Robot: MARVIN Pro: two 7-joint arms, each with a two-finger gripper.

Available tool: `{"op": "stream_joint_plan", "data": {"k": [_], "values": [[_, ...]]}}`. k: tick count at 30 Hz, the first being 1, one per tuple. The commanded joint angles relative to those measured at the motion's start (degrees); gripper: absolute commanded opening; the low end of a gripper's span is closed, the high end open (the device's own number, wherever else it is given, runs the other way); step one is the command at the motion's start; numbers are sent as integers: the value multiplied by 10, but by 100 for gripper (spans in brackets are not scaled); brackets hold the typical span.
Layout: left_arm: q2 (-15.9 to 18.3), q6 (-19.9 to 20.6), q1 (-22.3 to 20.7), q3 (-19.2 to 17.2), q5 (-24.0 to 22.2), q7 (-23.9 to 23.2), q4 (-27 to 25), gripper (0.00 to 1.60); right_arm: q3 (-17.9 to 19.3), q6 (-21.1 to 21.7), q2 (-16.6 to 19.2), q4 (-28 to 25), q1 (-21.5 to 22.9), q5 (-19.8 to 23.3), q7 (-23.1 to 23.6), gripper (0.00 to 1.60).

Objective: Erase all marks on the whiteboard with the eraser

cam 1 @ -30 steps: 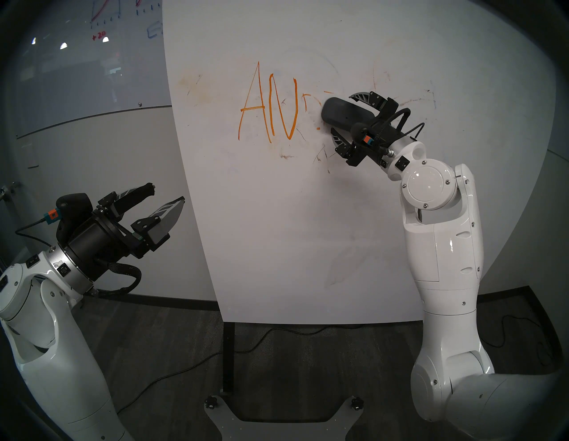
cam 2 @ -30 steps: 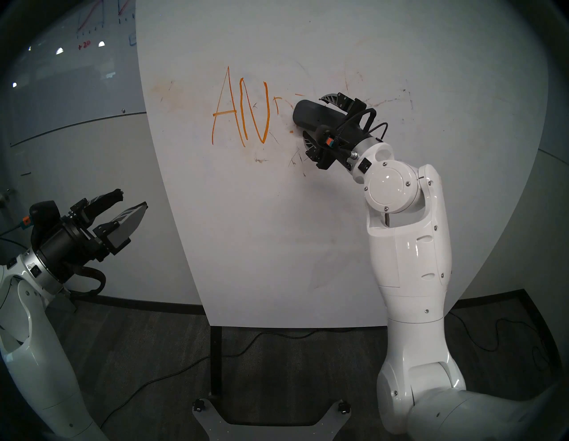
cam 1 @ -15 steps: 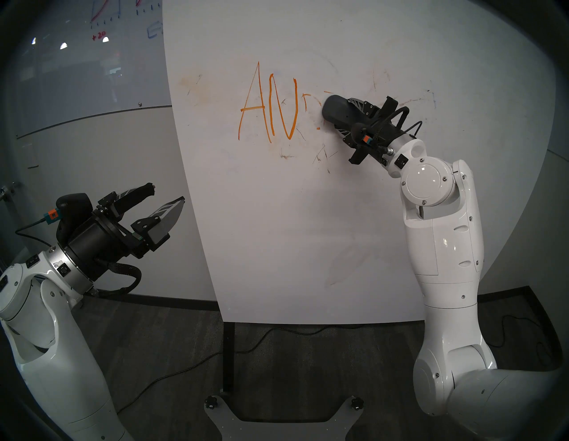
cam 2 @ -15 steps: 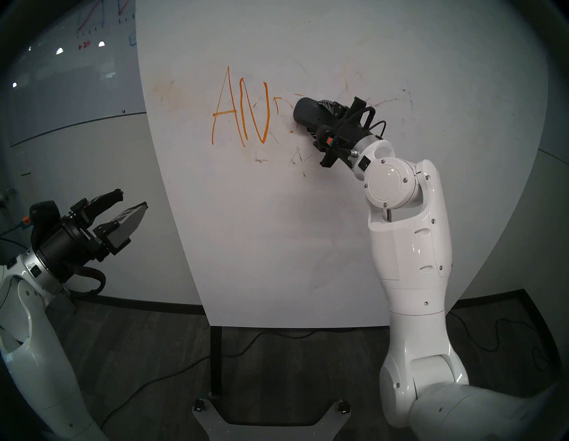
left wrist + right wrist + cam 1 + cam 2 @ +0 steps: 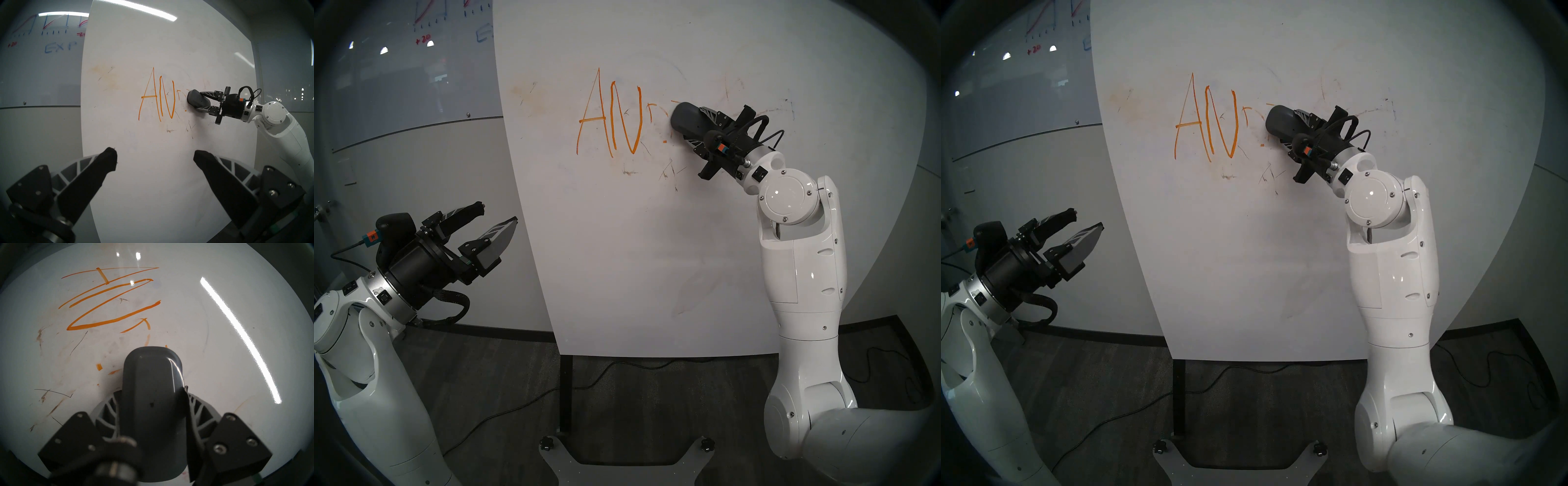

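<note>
Wiping is under way: the eraser (image 5: 689, 119) is pinched by the right gripper (image 5: 699, 126) against the whiteboard (image 5: 619, 254) centre, the left gripper (image 5: 499, 217) is spread idle, and a sweep toward the board's left edge over the marks (image 5: 609, 118) is called for next.

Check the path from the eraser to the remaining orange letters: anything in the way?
Nothing visible. The eraser, clamped in the right gripper, sits on the whiteboard just right of the orange letters; only bare board and faint D remnants lie between. The left gripper is open, off to the lower left.
</note>
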Motion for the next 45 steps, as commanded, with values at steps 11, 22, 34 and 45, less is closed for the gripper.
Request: {"op": "stream_joint_plan", "data": {"k": [11,22,34,45], "values": [[1,0,0,1,-2,0,-9,160,-30,93,-76,-39,35,16,6,0],[1,0,1,1,-2,0,-9,160,-68,99,-90,-3,52,-52,-78,0],[1,0,1,1,-2,1,-9,160,-71,147,-116,10,47,-62,-79,0],[1,0,1,1,-2,1,-9,160,-86,192,-133,-20,18,-48,-32,0]]}}
